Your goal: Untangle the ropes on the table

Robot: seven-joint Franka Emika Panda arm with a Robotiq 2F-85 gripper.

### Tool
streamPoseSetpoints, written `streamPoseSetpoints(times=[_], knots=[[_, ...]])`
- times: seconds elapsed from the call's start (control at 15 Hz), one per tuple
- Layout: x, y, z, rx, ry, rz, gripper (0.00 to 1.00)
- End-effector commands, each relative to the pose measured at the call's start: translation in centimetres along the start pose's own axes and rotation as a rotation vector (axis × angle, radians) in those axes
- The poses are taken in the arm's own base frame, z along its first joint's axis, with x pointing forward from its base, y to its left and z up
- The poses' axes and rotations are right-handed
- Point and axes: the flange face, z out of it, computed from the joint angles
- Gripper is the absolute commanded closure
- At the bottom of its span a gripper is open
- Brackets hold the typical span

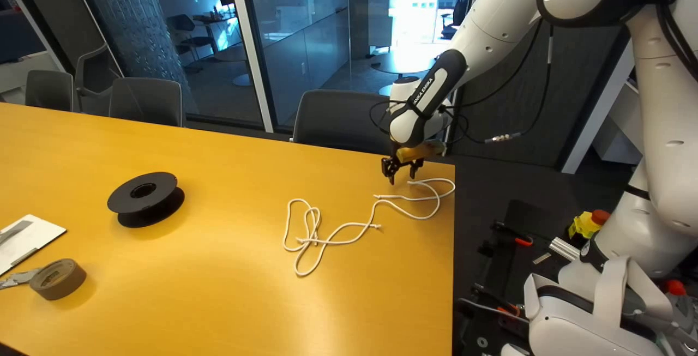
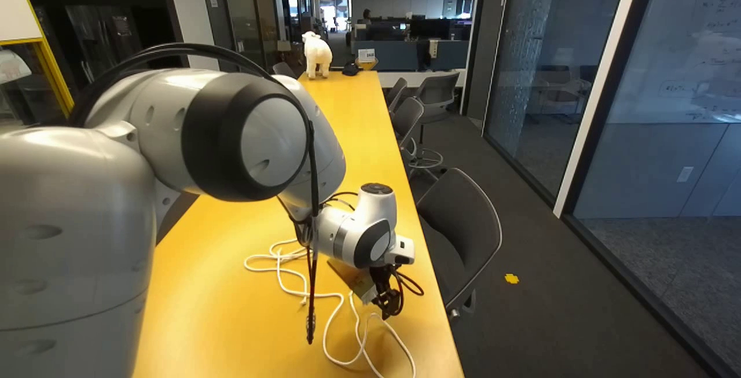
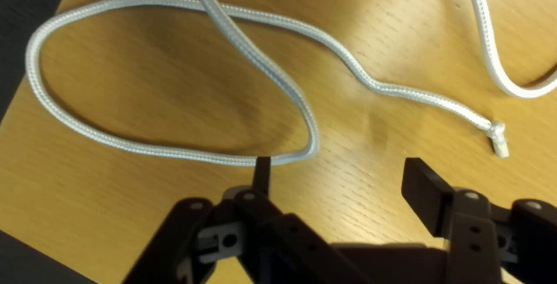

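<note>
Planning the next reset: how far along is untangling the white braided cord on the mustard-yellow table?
Looks done: one knotted end of the cord lies clear of the rest in the wrist view.
In hand: nothing gripped; the black two-fingered gripper is open near the cord's oval loop.
Left, probably: uncross that loop, which crosses itself, then spread the bunched loops visible in an exterior view.

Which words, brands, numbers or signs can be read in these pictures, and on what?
"ANKA EMIKA": on the arm's white panel; its start isn't visible.
Too small or blurred to read: handwriting, possible lettering in the bright window, marks inside the tape roll, the far white sign, the posted paper, a dim label.
The wrist view shows none.
</note>
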Motion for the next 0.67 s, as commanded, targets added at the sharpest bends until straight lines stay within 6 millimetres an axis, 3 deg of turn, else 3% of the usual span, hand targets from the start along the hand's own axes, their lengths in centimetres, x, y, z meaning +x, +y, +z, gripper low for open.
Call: streamPoseSetpoints(times=[0.0,0.2,0.6], knots=[[0.7,-3.2,-1.9,0.005,0.033,-0.012,0.0],[-1.3,-7.8,-2.4,0.041,-0.002,-0.117,0.0],[-8.1,-18.5,-3.5,0.041,-0.067,-0.401,0.0]])
